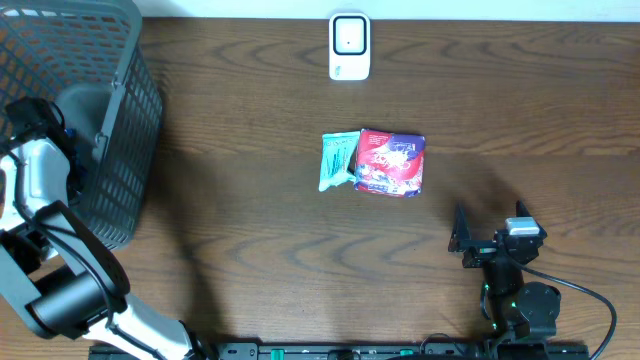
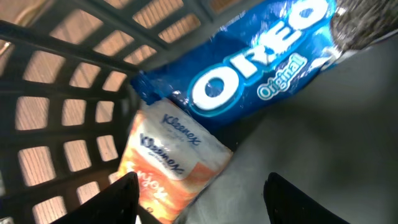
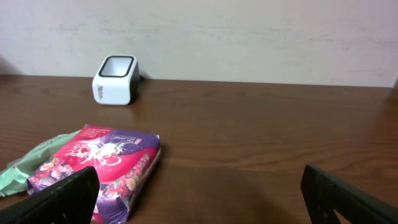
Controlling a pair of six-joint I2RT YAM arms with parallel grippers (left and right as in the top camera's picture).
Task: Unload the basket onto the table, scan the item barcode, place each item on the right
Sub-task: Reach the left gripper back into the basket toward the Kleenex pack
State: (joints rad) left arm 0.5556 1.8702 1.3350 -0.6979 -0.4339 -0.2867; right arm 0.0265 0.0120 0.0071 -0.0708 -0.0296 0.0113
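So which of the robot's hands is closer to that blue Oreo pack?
Left. The left hand is inside the grey basket with the Oreo pack just ahead of it; the right hand is out over the table, near the candy bag.

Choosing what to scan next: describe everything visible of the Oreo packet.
The Oreo packet is glossy blue film with white lettering and "Original" below, lying slanted in the dark mesh basket. Its crimped end touches a Kleenex tissue pack. No barcode shows. The open left gripper is not touching it.
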